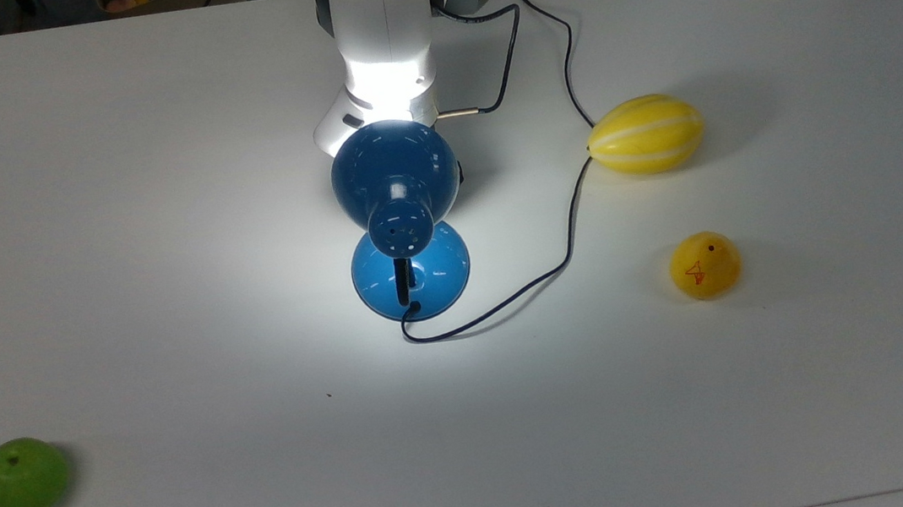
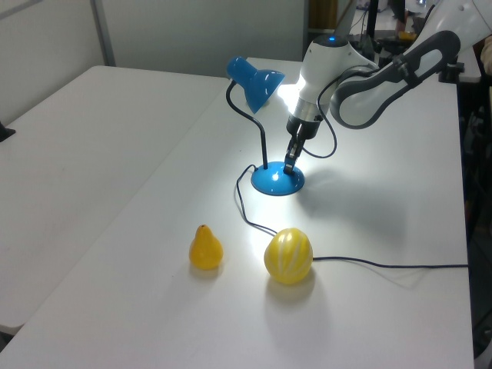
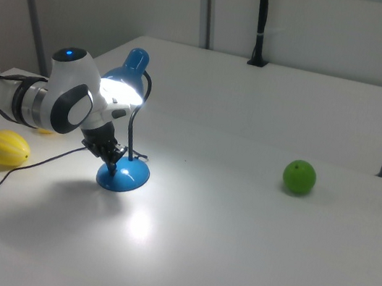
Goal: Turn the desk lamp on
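The desk lamp (image 1: pixel 395 170) stands mid-table with its blue dome shade lit, throwing a bright pool of light on the white table (image 1: pixel 156 194). Its round blue base (image 2: pixel 278 181) sits under the bent black neck. A thin black cord (image 1: pixel 566 215) trails away from the base. My gripper (image 2: pixel 290 164) points down at a slant with its tips at the edge of the base, fingers shut with nothing held. In the right view the gripper (image 3: pixel 112 157) sits just left of the base (image 3: pixel 127 176). From the top, the shade hides the fingertips.
A yellow striped melon (image 1: pixel 645 134) lies on the cord's path at the top view's right. A yellow pear (image 1: pixel 704 265) sits nearer the front. A green apple (image 1: pixel 21 477) rests at the top view's lower left corner. The table edge runs along the bottom.
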